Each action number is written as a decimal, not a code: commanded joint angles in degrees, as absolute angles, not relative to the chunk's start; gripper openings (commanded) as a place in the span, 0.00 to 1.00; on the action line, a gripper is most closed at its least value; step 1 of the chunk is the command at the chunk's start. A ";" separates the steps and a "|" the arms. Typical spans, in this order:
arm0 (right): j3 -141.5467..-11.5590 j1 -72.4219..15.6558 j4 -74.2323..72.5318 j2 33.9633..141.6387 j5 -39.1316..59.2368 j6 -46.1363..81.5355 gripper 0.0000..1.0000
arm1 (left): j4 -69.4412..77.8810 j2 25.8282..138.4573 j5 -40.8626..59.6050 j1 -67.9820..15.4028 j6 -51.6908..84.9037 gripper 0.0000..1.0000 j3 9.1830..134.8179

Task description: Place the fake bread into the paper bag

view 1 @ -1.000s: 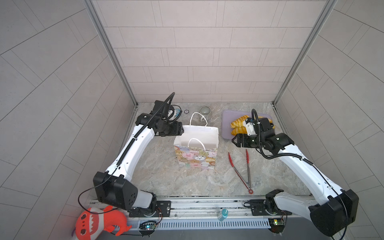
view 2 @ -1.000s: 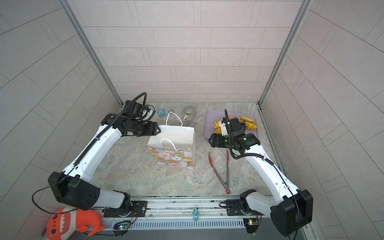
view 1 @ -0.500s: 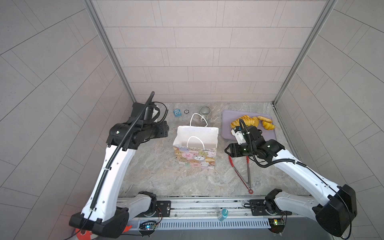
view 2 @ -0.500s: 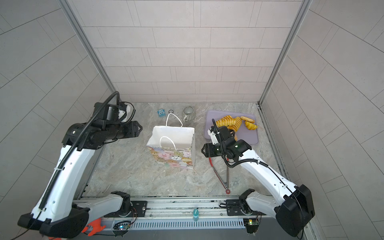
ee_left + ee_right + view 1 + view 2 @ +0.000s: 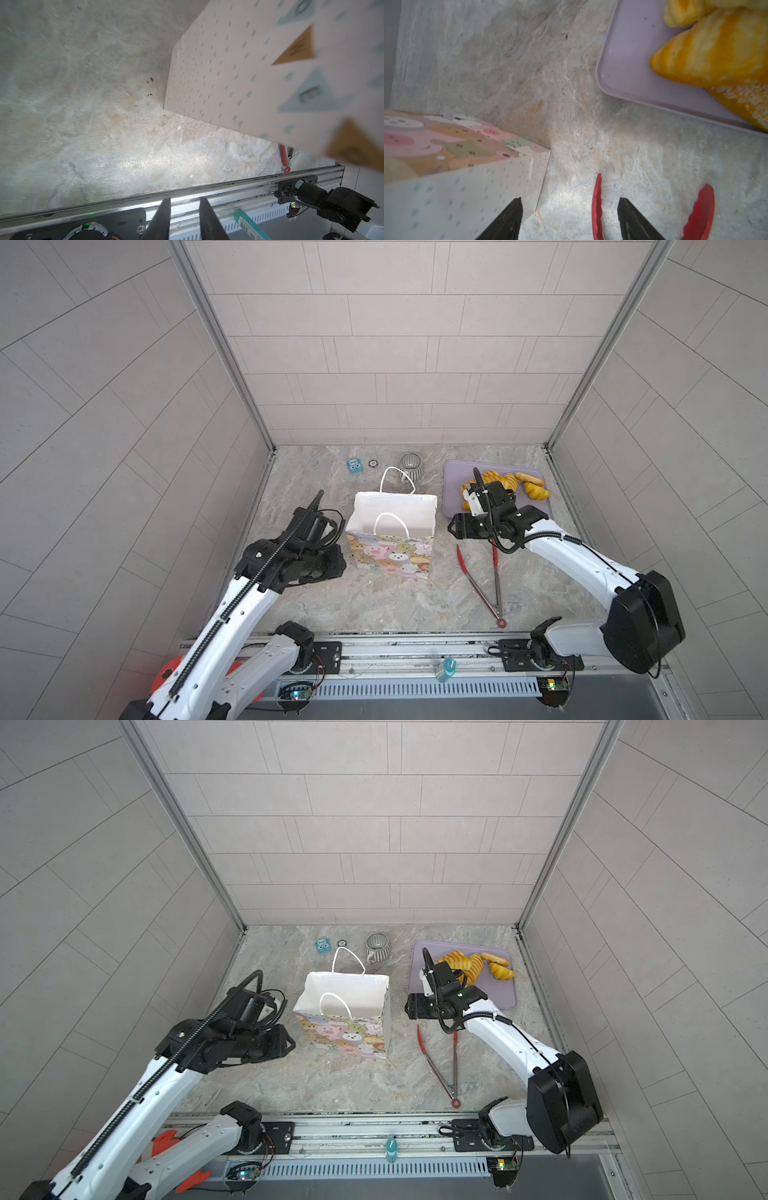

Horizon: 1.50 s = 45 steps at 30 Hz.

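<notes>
Two arms bend inward, left claw point(image 5: 341, 563) and right claw point(image 5: 451, 527) flanking paper bag point(image 5: 390, 560)

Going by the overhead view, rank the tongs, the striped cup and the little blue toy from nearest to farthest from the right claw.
In a top view:
1. Tongs: on the table just in front of the right claw, with the red tips almost beneath it.
2. Cup: near the back wall, toward the middle.
3. Blue toy: near the back wall, further left.
</notes>
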State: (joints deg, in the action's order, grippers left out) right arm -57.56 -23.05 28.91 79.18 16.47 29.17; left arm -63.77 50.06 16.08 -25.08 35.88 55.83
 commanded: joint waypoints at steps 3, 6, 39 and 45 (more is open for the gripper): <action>-62.51 -21.82 26.81 85.48 23.34 31.39 0.73 | -50.67 50.48 14.58 -27.29 45.18 0.27 49.43; -62.85 -21.25 25.76 88.13 25.06 32.71 0.73 | -42.75 47.23 11.47 -27.28 49.58 0.27 43.67; -55.61 -24.50 21.70 86.63 23.30 34.02 0.73 | -24.51 76.25 5.81 -19.75 40.69 0.27 56.04; -53.76 -29.41 21.85 83.91 19.62 36.01 0.73 | -24.65 82.44 8.01 -17.23 37.98 0.27 62.46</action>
